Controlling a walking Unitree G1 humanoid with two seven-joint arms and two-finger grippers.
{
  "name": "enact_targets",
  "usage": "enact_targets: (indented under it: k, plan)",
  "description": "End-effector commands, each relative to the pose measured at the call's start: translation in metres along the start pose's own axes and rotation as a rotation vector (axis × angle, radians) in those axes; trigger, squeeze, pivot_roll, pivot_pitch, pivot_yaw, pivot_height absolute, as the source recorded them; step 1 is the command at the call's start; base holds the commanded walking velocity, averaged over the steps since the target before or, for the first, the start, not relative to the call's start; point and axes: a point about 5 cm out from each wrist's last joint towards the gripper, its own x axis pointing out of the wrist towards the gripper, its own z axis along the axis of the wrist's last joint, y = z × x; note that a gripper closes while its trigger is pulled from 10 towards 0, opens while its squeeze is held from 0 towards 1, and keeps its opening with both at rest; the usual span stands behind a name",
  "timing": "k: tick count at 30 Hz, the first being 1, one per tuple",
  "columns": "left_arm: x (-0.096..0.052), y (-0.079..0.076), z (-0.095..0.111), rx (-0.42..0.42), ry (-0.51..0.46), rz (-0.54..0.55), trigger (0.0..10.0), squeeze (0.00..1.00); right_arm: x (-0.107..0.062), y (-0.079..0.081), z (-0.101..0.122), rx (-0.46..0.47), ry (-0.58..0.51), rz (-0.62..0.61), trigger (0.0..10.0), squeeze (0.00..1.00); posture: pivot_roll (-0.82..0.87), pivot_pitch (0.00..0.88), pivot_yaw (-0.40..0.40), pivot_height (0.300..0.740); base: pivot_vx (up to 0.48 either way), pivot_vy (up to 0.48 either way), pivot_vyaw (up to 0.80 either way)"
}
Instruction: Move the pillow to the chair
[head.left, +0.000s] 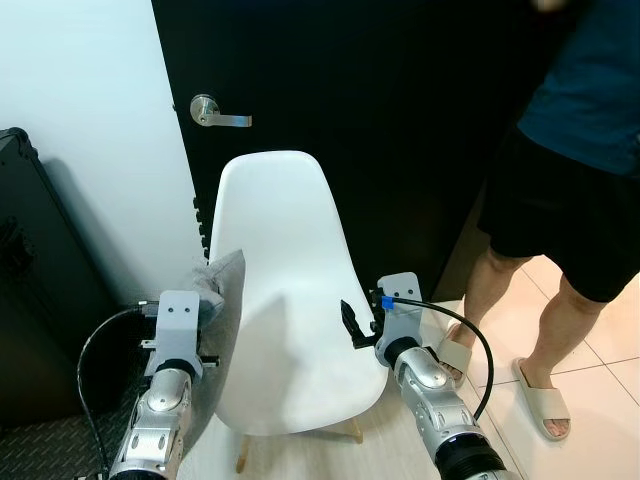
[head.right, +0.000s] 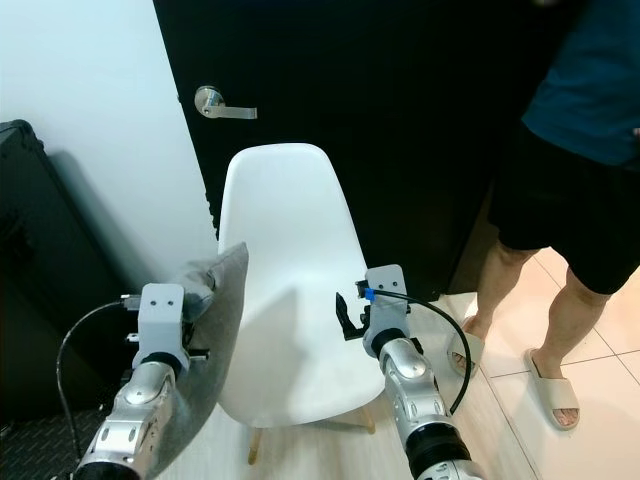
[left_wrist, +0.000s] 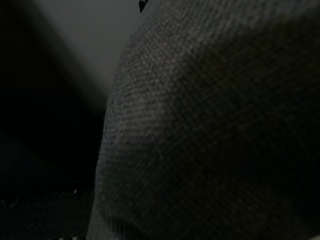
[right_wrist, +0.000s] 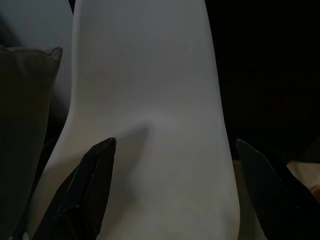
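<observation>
A white moulded chair (head.left: 285, 290) stands before a black door. The grey fabric pillow (head.right: 215, 320) hangs upright against the chair's left edge, just off the seat. My left gripper (head.left: 203, 296) is shut on it, its fingers buried in the fabric; the left wrist view is close on the pillow's weave (left_wrist: 210, 130). At the seat's right edge my right gripper (head.left: 353, 324) hovers open. In the right wrist view its fingers (right_wrist: 97, 185) stand wide apart over the chair seat (right_wrist: 150, 125), holding nothing.
A person (head.left: 570, 170) in dark shorts and sandals stands close at the right on the tiled floor. A black case (head.left: 30, 260) fills the left side by the white wall. The door handle (head.left: 210, 113) sticks out above the chair back.
</observation>
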Motion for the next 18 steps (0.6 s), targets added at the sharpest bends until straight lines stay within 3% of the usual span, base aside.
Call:
enact_targets:
  k: [1,18]
  plan:
    - [0.0033,0.0016,0.0144,0.005,-0.060,0.025,10.0,0.00,-0.0012,-0.0004,-0.0001,0.002,-0.004,0.000,10.0,0.00,0.06,0.009,-0.021,0.740,0.000,0.000,0.00]
    - [0.0002,-0.0017,0.0148,-0.010,-0.072,0.028,10.0,0.00,-0.0024,0.0001,-0.0024,-0.016,0.003,0.009,10.0,0.00,0.06,0.019,-0.032,0.740,0.000,0.000,0.00]
